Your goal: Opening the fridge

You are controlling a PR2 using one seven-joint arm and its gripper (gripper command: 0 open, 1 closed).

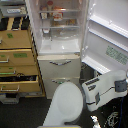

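The tall white fridge [60,55] fills the middle of the exterior view. Its large upper door [107,30] is swung wide open toward the view's right, and the green-and-white sticker [116,51] shows on it. Lit shelves holding food [59,20] are exposed inside. The two lower drawers [60,63] with curved silver handles are closed. My arm [107,86] reaches out toward the right, just below the open door's lower edge. Its gripper end [88,90] is blurred, and I cannot make out the fingers or whether they touch the door.
A tan wooden drawer cabinet [17,60] stands against the fridge on the view's left, with one lower drawer slightly out. My white rounded body [65,102] sits low in front of the fridge drawers. Dark floor and cables [112,119] lie at the lower right.
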